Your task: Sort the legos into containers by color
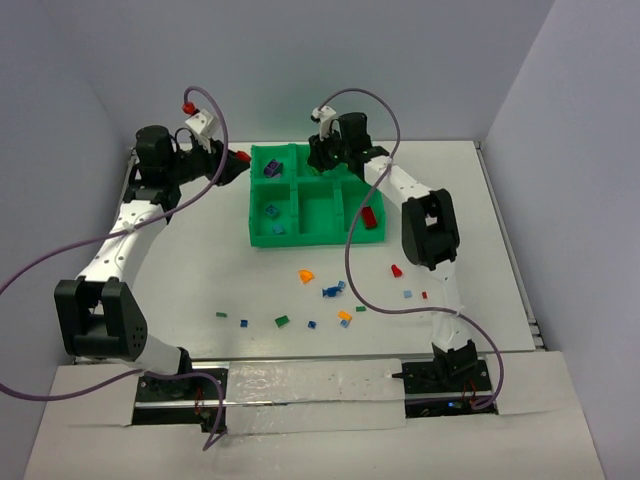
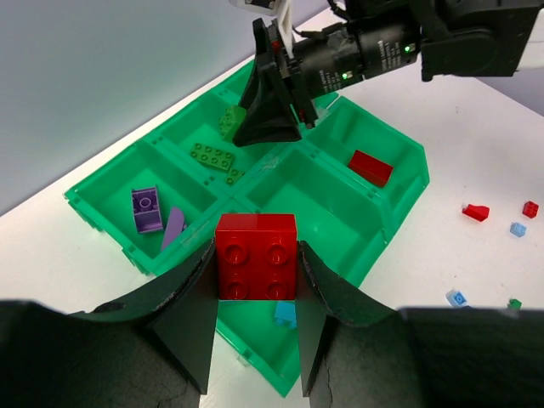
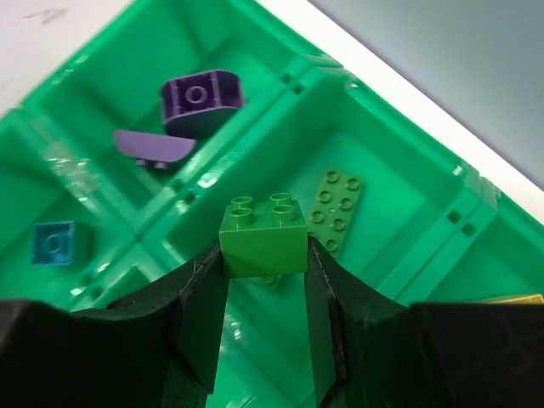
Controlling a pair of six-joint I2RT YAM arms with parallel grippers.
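Observation:
The green tray (image 1: 300, 240) of six compartments stands at the back middle of the table. My left gripper (image 2: 255, 263) is shut on a red brick (image 2: 255, 255), held above the tray's left edge; it shows in the top view (image 1: 241, 158). My right gripper (image 3: 265, 255) is shut on a green brick (image 3: 263, 234) over the back middle compartment, where a green plate (image 3: 337, 208) lies. Purple pieces (image 2: 146, 208) lie in one compartment, a light blue brick (image 3: 55, 244) in another, a red brick (image 2: 371, 167) in a third.
Loose bricks lie on the table in front of the tray: orange (image 1: 305, 274), blue (image 1: 330, 291), red (image 1: 396, 270), green (image 1: 282, 321) and others. The right arm (image 1: 430, 225) runs along the tray's right side. A yellow piece (image 3: 518, 299) shows at the right wrist view's edge.

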